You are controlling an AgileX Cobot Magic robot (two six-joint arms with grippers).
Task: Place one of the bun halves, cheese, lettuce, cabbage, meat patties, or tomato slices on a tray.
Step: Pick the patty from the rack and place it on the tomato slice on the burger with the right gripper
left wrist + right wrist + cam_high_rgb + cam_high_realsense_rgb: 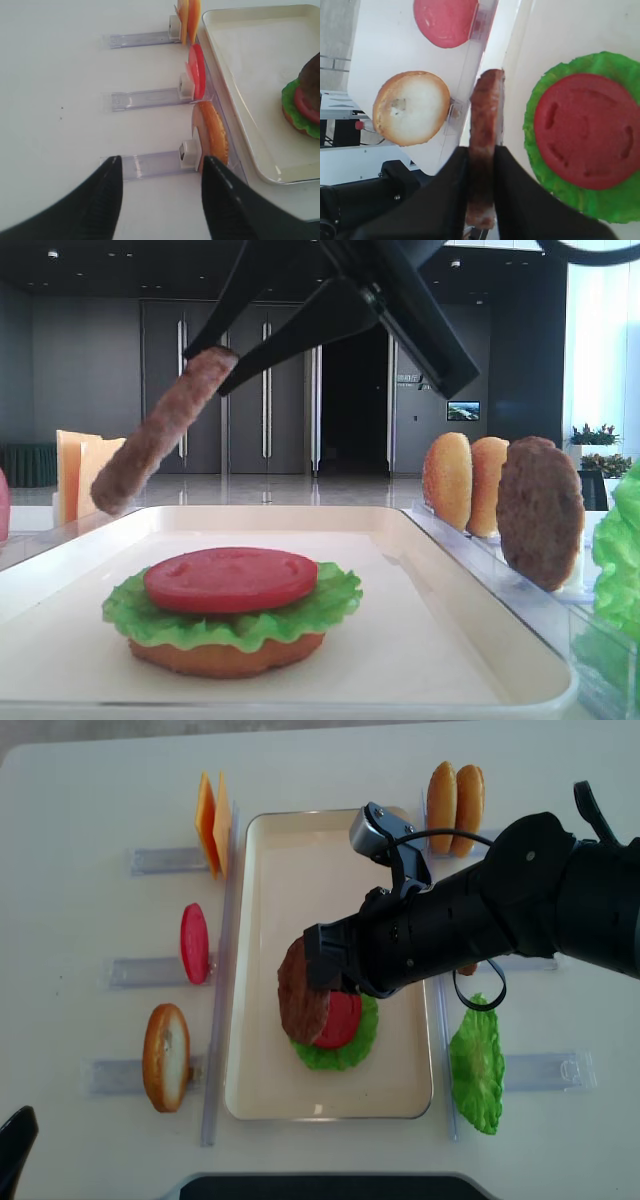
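A cream tray [262, 860] holds a stack: bun half [225, 656], lettuce [325, 608] and a tomato slice [230, 580] on top. My right gripper [318, 972] is shut on a brown meat patty [300, 992], held on edge and tilted above the tray, just left of the stack. In the right wrist view the patty [485, 115] is pinched between the black fingers [450, 200], with the tomato slice [587, 132] to its right. My left gripper [161, 167] stands open and empty over the table beside a racked bun half [215, 137], apart from it.
Clear racks flank the tray. The left ones hold cheese [212, 820], a tomato slice [194, 942] and a bun half [166, 1056]. The right ones hold two bun halves [455, 795], a lettuce leaf [477, 1065] and another patty [540, 510].
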